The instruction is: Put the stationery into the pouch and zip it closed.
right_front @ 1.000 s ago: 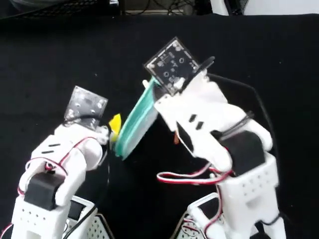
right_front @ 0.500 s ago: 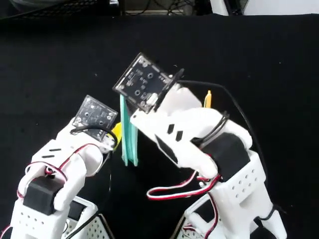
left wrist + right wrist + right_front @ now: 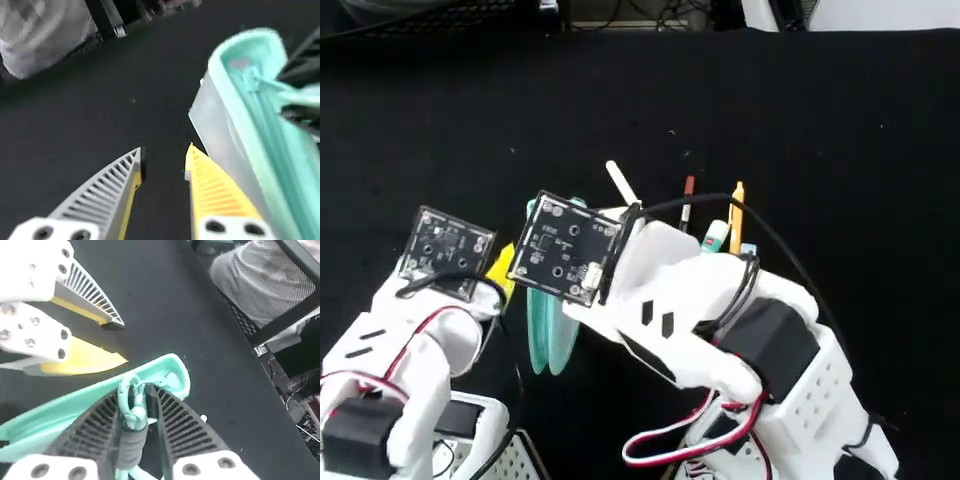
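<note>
The mint-green pouch (image 3: pixel 548 335) hangs edge-up off the table, held at its zipper end. My right gripper (image 3: pixel 136 392) is shut on the pouch's zipper pull (image 3: pixel 131 402). Close beside it, my left gripper (image 3: pixel 164 161) stands open with nothing between its grey and yellow fingers; the pouch (image 3: pixel 250 125) is just off its yellow finger (image 3: pixel 210 190), apart from it. The stationery lies on the black table behind the right arm: a white stick (image 3: pixel 620 182), a brown pen (image 3: pixel 687 200), an orange pen (image 3: pixel 737 205) and a small green piece (image 3: pixel 715 235).
The black table (image 3: pixel 820 120) stretches wide behind and to the right of the arms. The right arm's body (image 3: pixel 720 330) overhangs the near ends of the pens. A mesh chair (image 3: pixel 260 285) and cables sit beyond the table's far edge.
The right arm swung the pouch leftward and nearer the front edge, turning it edge-up and uncovering the pens. The left arm drew back to the left.
</note>
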